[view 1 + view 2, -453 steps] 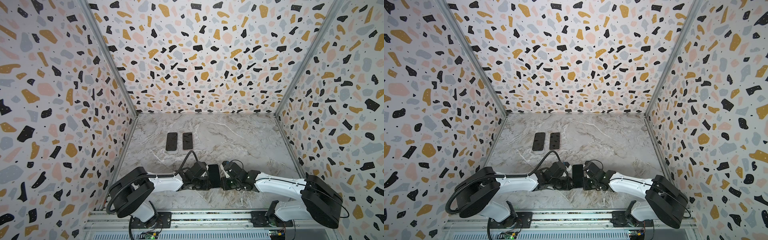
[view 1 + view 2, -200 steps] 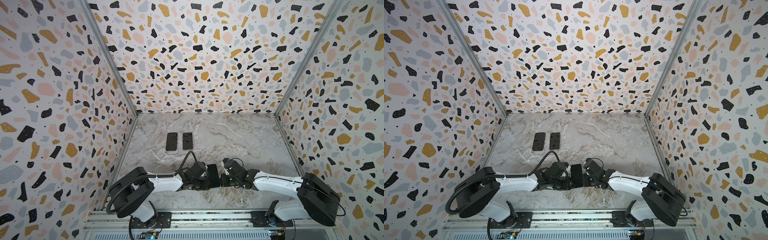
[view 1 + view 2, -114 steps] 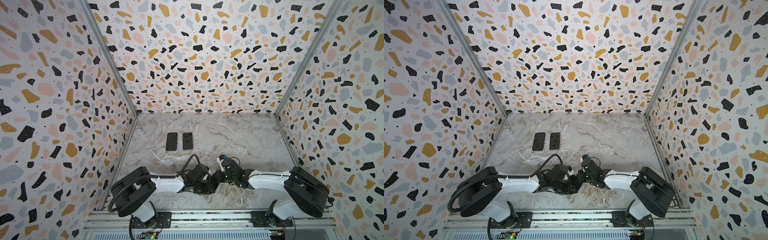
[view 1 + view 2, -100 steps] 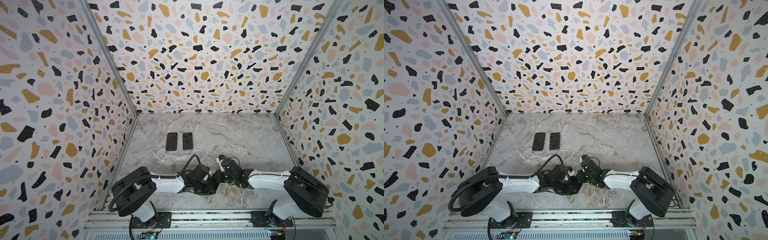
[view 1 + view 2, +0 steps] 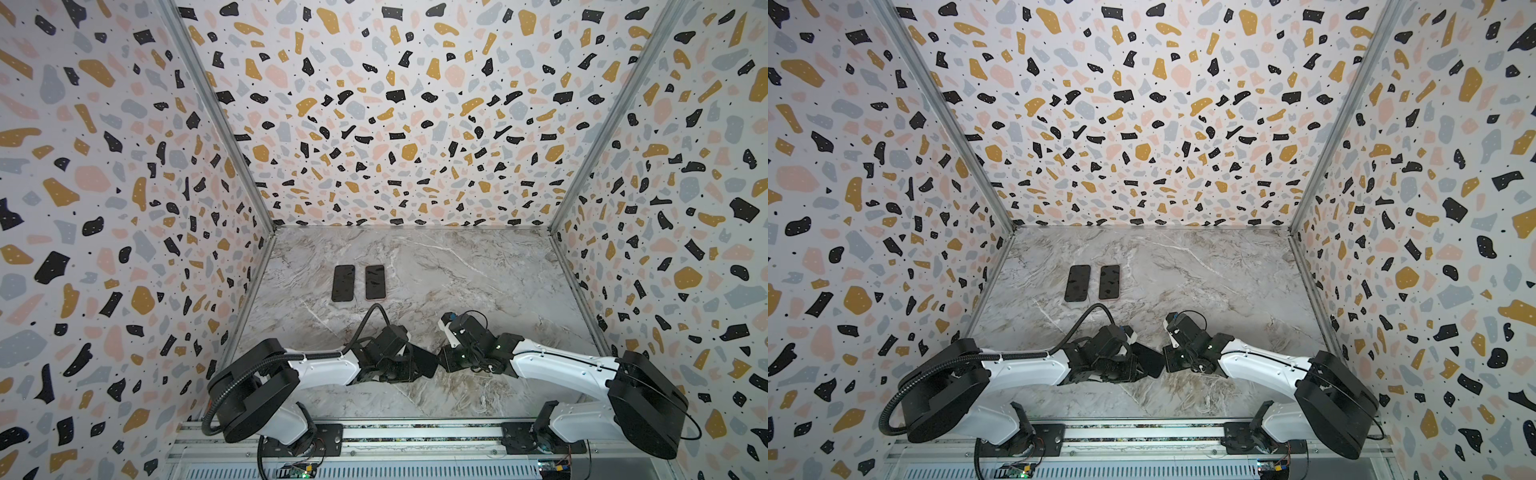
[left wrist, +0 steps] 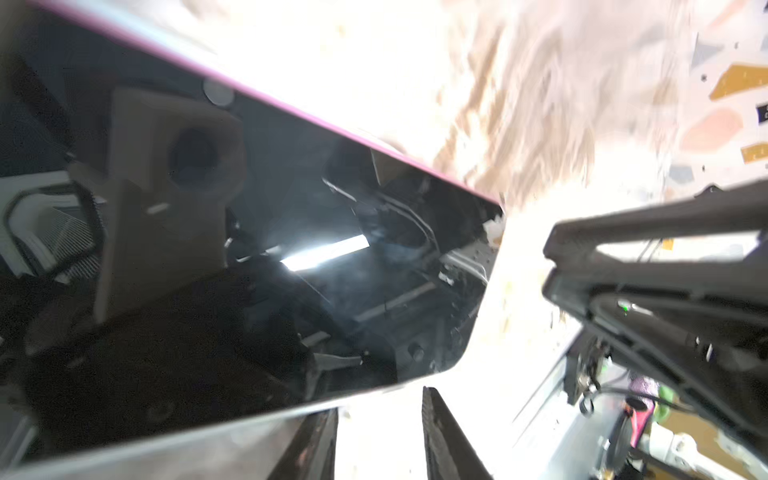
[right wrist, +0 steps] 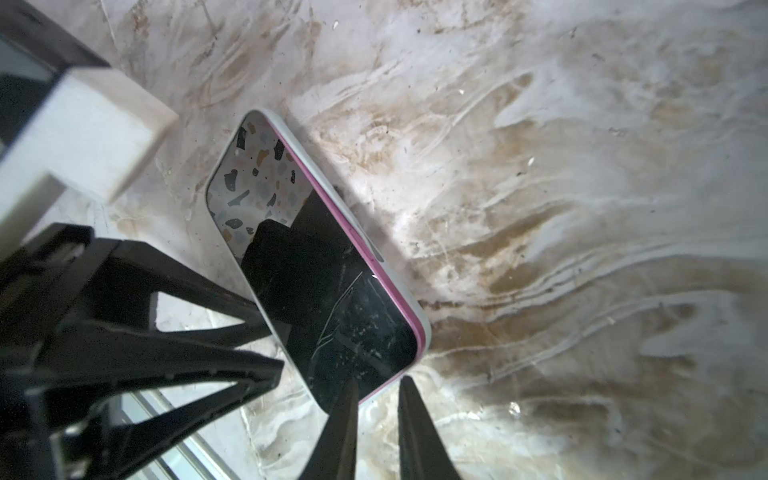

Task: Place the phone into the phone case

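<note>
In both top views the phone (image 5: 423, 360) is a dark slab low over the marble table (image 5: 478, 270). It sits in the short gap between the left gripper (image 5: 409, 368) and the right gripper (image 5: 444, 360), close against both. 2 more dark slabs (image 5: 343, 283) lie flat side by side, well beyond the left gripper. In the left wrist view the phone (image 6: 270, 249) fills the space just ahead of the left gripper (image 6: 378, 405). Its black glass is glossy, and a pink edge runs along its far side. Its near edge lies over 1 of the 2 fingers (image 6: 442, 440), which stand apart with bright table in the gap, so I cannot tell whether they clamp it. In the right wrist view the phone (image 7: 316, 270) lies slanted straight ahead of the right gripper (image 7: 378, 381), with its nearest corner at the fingertips. Those jaws are parted a little with table showing between them, loose rather than clamping. A pale rim outside the pink edge is probably the phone case (image 7: 306, 160). The left gripper (image 7: 276, 344) meets the phone's long edge on the side opposite the pink one. The glass reflects a speckled pattern and carries fine scratches.
</note>
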Robot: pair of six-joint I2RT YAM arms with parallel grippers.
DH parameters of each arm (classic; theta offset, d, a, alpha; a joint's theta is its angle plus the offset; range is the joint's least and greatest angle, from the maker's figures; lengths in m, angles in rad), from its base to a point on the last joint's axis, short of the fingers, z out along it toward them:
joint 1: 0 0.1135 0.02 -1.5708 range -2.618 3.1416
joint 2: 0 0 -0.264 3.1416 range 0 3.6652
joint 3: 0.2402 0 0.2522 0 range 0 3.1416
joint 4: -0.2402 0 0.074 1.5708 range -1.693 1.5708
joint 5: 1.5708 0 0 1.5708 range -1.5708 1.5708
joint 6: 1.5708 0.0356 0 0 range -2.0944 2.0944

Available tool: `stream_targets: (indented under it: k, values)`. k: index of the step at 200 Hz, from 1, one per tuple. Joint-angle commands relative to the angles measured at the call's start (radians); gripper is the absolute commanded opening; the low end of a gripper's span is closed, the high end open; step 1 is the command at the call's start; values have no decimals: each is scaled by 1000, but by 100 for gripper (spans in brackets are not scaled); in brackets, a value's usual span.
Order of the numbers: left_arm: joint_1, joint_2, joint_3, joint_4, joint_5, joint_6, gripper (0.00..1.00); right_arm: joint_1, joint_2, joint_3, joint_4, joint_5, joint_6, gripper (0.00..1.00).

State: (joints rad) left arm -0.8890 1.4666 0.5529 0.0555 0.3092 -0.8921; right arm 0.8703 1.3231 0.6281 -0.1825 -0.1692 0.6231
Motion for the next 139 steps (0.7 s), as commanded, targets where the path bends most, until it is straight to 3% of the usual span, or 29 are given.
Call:
stream_targets:
  k: [1, 53, 84, 124, 139]
  values:
    - [42, 21, 24, -65, -90, 70, 38, -8, 1, 33, -44, -1, -57, 24]
    - [104, 103, 135, -80, -94, 146, 41, -23, 18, 39, -40, -18, -51, 29]
    - [117, 142, 134, -4, -60, 162, 49, -25, 31, 26, -22, -28, 1, 29]
    - [127, 208, 203, 10, -45, 186, 51, -51, 35, 25, -21, -43, 18, 29]
    - [127, 203, 208, 6, -43, 188, 57, -57, 28, 26, -25, -39, 33, 28]
